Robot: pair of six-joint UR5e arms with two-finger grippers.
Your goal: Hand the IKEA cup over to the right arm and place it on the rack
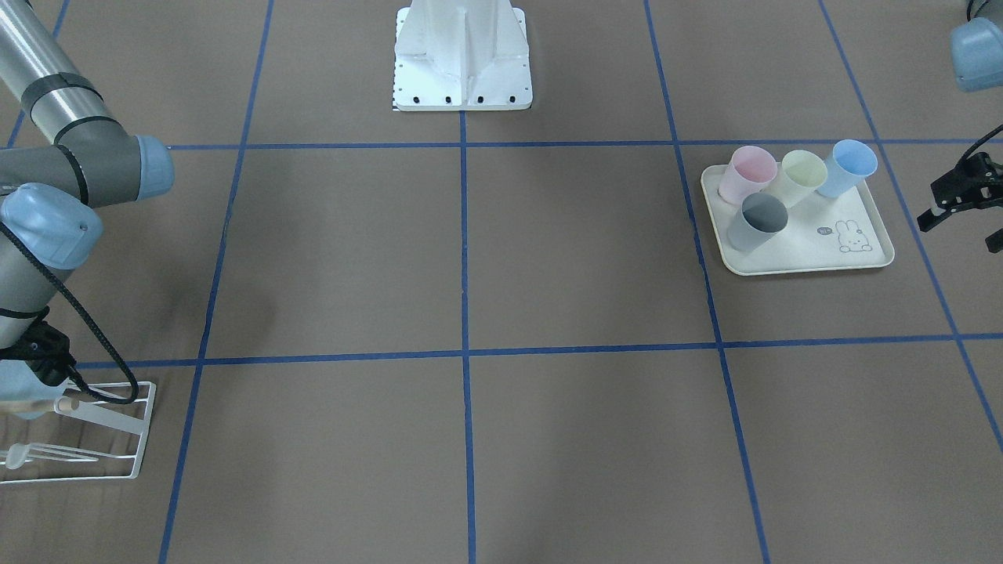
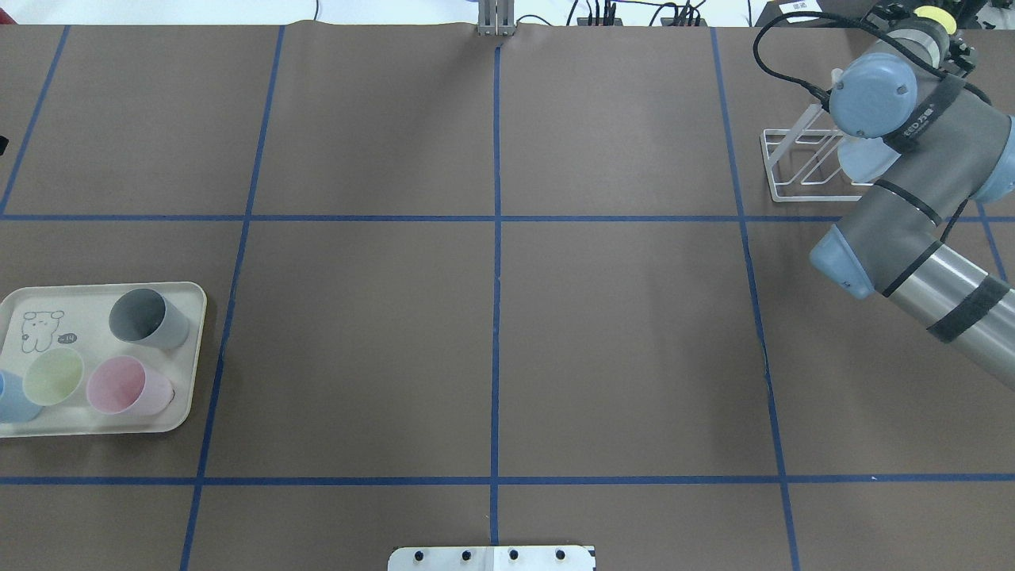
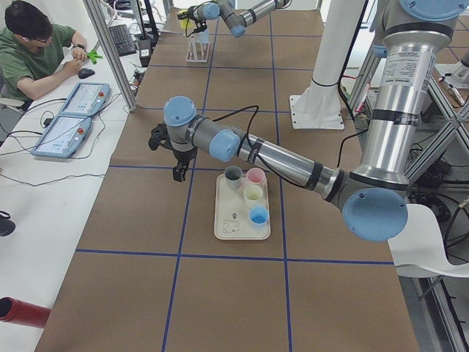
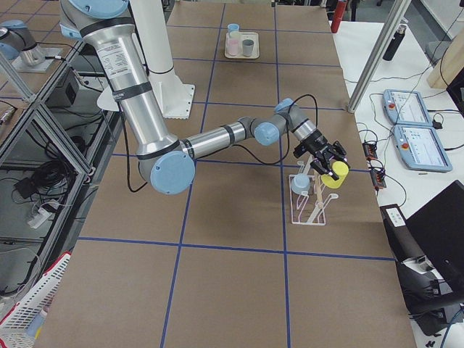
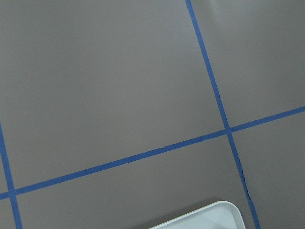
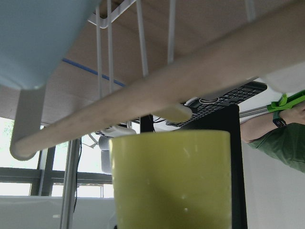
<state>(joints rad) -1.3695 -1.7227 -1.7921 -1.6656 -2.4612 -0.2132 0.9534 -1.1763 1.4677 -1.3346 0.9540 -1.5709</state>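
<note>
Right wrist-mounted view showed the right gripper (image 4: 330, 168) clamped on a yellow cup (image 6: 171, 181), the rack (image 6: 143, 93) just past its jaws; the left gripper (image 1: 962, 229) gaped empty.

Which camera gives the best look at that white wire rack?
Exterior right: nearly the whole rack shows. Overhead, the right arm hides part; front-facing cuts it off at the edge; the right wrist camera sees only wires and dowel.

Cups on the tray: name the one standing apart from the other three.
The dark grey cup. The pink cup, yellow-green cup and blue cup line one edge of the tray; the grey one stands alone by the bunny drawing.
</note>
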